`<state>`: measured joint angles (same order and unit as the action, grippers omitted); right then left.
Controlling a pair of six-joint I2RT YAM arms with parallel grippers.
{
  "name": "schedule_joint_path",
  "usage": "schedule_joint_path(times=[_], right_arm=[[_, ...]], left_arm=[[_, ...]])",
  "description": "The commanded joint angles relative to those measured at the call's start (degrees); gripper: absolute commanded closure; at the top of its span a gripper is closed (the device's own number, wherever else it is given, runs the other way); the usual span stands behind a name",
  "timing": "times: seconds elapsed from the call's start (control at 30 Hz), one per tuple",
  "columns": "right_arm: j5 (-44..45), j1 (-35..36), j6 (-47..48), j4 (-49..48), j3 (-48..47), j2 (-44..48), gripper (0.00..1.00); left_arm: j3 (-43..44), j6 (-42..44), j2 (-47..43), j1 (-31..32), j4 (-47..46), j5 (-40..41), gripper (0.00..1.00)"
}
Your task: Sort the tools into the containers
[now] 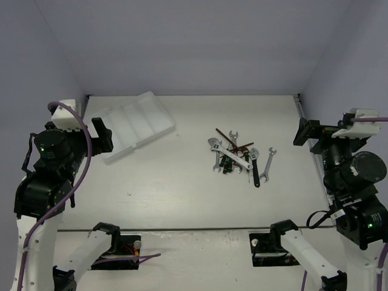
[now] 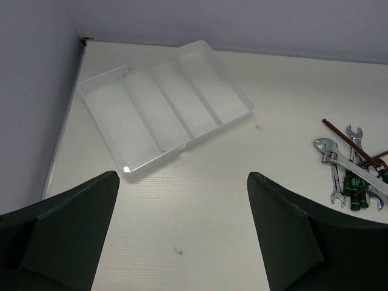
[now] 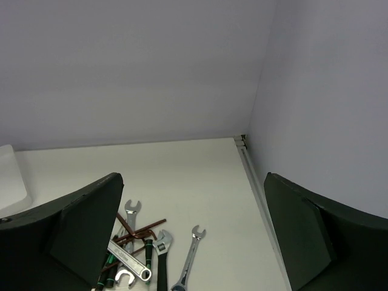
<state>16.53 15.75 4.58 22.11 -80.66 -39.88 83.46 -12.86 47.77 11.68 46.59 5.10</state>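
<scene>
The tools (image 1: 236, 156) lie in one heap right of the table's centre: a silver adjustable wrench (image 1: 230, 153), a black-handled adjustable wrench (image 1: 255, 168), several open-end wrenches (image 1: 268, 165), brown hex keys (image 1: 233, 138) and green-marked screwdrivers (image 1: 225, 163). The white tray of containers (image 1: 136, 124) sits slanted at the back left, and its compartments (image 2: 115, 121) hold nothing. My left gripper (image 2: 182, 177) hangs open above bare table, just short of the tray. My right gripper (image 3: 193, 177) is open too, high at the right edge, with the heap (image 3: 142, 251) below and to its left.
Grey walls close in the table on three sides. A metal rail (image 3: 257, 188) runs along the right edge. Both arm bases (image 1: 115, 245) stand at the near edge. Bare tabletop separates the tray and the heap.
</scene>
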Motion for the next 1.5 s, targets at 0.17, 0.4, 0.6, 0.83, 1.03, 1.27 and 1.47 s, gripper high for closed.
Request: schedule_joint_path(times=[0.17,0.4,0.6,0.83,1.03,1.27,1.47], right_arm=[[-7.7,0.2,-1.7,-4.1,5.9,-1.8,0.00],[-12.8,0.2,-4.4,-4.2,16.0,-5.4,0.00],[-15.5,0.2,-9.8,-4.2,20.9,-14.2,0.00],[-24.6,-0.9,-10.6,-4.3,19.5,-29.7,0.08],[-36.8,-7.6,-10.8,-4.3,15.5,-44.2,0.18],[-40.3,-8.7,-9.8,-4.2,13.7,-54.1,0.22],[-42.7,-8.5,-10.1,-4.1,15.4,-57.8,0.22]], left_arm=[[-0.6,-8.1,0.1,0.4,-2.9,0.9,0.16],[-3.5,-12.6,2.1,0.4,-3.0,-3.6,0.16],[-6.1,-13.7,2.5,0.4,-2.9,-5.1,0.16],[-9.1,-13.6,1.6,0.5,-2.9,-8.7,0.16],[-13.2,-14.8,-1.1,0.5,-2.8,-11.2,0.16],[-14.8,-13.9,-3.5,0.8,-2.8,-11.5,0.16],[-15.4,-13.0,-2.8,0.9,-2.8,-12.1,0.16]])
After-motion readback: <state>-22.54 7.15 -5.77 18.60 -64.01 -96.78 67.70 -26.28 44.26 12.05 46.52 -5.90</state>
